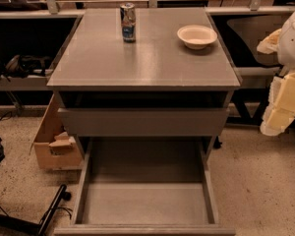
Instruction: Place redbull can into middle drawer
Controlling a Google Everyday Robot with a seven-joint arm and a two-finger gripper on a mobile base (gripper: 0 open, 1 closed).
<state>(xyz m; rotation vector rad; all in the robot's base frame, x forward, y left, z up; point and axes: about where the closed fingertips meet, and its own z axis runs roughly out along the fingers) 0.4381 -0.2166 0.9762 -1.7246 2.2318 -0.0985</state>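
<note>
Cabinet top [147, 63]: can [128, 22], bowl [197, 36] (claw [281, 104] right)

My one camera sits high in front of the cabinet [147, 58], tilted down and facing it from fairly near. The open drawer [145, 203] lies closest at 6 o'clock, the can [128, 22] farthest at 12, my gripper [281, 104] at the 3 o'clock edge.

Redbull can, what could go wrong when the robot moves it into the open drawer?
The redbull can is tall, slim and upright at the back of the cabinet top, so a clumsy touch might tip it. The gripper is at the right edge, with the bowl roughly between them, so reaching across might bump it. The middle drawer sits much lower; released too high, the can could topple.
</note>
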